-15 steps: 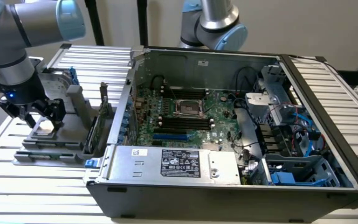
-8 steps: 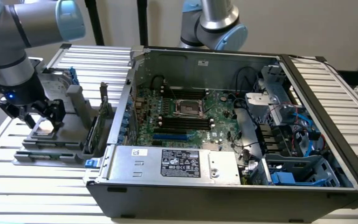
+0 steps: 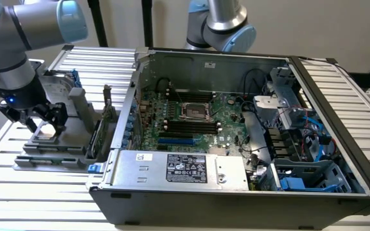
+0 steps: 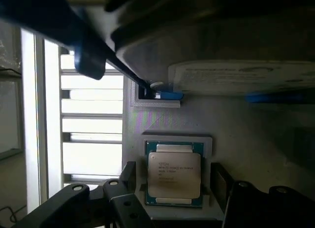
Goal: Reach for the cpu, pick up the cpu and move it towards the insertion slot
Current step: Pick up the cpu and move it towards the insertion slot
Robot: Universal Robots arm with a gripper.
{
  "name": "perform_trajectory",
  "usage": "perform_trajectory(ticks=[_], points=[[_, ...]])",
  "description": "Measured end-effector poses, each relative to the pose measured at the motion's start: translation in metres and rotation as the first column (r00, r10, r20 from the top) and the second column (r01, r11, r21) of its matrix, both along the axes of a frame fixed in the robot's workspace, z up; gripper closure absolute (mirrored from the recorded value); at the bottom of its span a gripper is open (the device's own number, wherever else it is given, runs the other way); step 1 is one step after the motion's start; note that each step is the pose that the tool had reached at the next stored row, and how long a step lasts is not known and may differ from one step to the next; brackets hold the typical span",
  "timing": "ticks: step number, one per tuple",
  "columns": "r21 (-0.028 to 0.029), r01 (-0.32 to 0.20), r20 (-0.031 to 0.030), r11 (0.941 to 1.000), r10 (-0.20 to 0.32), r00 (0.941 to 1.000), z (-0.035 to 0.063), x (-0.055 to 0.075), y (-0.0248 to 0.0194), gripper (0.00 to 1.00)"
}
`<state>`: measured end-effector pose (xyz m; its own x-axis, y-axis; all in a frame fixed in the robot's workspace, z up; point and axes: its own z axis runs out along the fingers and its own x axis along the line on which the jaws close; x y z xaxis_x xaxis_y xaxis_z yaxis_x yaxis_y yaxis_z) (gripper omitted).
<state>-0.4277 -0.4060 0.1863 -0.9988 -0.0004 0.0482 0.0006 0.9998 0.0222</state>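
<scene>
Ideally the black gripper (image 3: 44,124), jaws spread empty astride the small silvery-grey square cpu (image 4: 174,175) in its grey tray (image 4: 246,139), should descend straight and close evenly on opposite edges.

cpu (image 3: 46,132) half hidden by tool (image 3: 45,126) fingers, far arm (image 3: 222,26) cut off

On the surface (image 3: 18,192), at the exterior view's left: a parts tray (image 3: 50,156), the cpu (image 3: 44,133) lying flat in a recess of it, the end effector (image 3: 44,126) just above, straddling it. Toward that view's right of the tray: an open computer case (image 3: 236,204). Inside, on the motherboard (image 3: 227,115): the insertion slot (image 3: 194,111), memory slots (image 3: 185,129) just beside it, the power supply (image 3: 181,168) nearer the camera.
</scene>
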Motion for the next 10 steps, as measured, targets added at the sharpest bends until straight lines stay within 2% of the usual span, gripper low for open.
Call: perform_trajectory(ticks=[4,10], points=[[0.0023,0.0,-0.0001,1.0,0.0,1.0,-0.0003,0.0,-0.0016,0.29],[0.0135,0.0,-0.0001,0.9999,0.0,1.0,-0.0012,0.0,-0.0027,0.29]])
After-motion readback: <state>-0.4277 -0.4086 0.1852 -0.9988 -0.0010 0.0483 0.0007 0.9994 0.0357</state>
